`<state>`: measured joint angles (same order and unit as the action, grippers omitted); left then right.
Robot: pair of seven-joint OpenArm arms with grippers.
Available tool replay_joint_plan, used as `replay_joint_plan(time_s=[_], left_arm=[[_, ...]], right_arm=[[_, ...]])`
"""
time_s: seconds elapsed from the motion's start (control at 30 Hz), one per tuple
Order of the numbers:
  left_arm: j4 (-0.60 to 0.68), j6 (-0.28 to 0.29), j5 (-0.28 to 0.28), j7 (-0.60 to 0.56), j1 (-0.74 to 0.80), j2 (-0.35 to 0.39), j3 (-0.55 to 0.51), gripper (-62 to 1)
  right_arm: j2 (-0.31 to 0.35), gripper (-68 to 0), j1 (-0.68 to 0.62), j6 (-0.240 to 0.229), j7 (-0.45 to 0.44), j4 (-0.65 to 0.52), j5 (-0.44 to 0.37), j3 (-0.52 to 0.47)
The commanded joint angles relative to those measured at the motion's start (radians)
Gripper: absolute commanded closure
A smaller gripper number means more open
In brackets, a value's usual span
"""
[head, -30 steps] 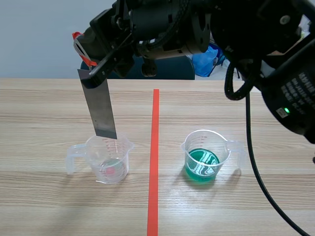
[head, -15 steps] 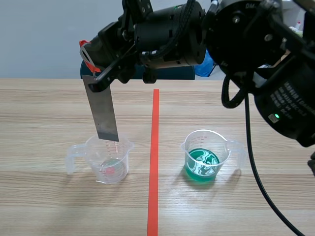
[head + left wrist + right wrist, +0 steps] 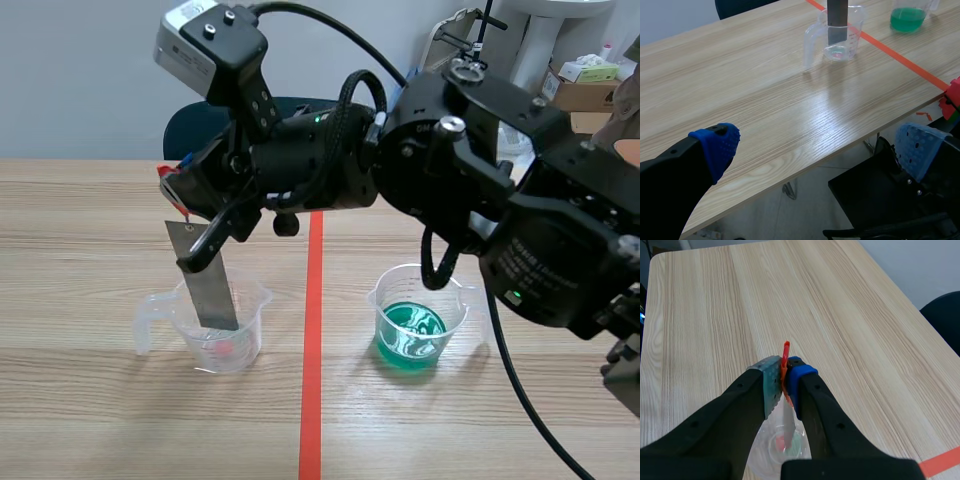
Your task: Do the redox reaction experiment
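The right gripper (image 3: 188, 222), on the arm reaching across from the right side past the orange-red tape line (image 3: 313, 350), has its fingers clamped on an orange-red tab from which a flat grey metal strip (image 3: 210, 285) hangs. The tab (image 3: 172, 186) sticks out above the pads. The strip hangs below the fingers, slightly tilted. Its lower end is inside a clear plastic measuring cup (image 3: 250, 330) standing on the wooden table (image 3: 90, 230) left of the line. Whether it touches the cup's bottom cannot be told. The red graduation marks printed on this cup are too small to read. A second clear measuring cup with green liquid (image 3: 412, 325) stands right of the line, well apart. The left gripper (image 3: 817, 150) hangs off the table's near edge with its blue pads wide apart, holding nothing.
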<state>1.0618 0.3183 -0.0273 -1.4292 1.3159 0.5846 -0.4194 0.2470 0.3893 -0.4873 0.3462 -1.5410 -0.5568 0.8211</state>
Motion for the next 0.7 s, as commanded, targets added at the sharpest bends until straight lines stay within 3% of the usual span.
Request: replay_joint_plan(time_s=[0.0,0.33,0.5,0.67], left_arm=[[0.011,0.002,-0.007,-0.018,0.001,-0.005,-0.004,-62.3],[0.011,0.002,-0.006,-0.018,0.001,-0.005,-0.004,-62.3],[0.011,0.002,-0.006,-0.018,0.001,-0.005,-0.004,-62.3],[0.011,0.002,-0.006,-0.018,0.001,-0.005,-0.004,-62.3]], right_arm=[[0.002,-0.6,0.018,0.000,-0.032,0.005,0.013,0.002],[-0.001,-0.6,0.015,-0.001,-0.087,0.029,0.129,0.023],[0.000,-0.6,-0.005,-0.038,-0.122,0.029,0.214,0.023],[0.000,-0.6,-0.025,-0.038,-0.129,0.029,0.251,0.023]])
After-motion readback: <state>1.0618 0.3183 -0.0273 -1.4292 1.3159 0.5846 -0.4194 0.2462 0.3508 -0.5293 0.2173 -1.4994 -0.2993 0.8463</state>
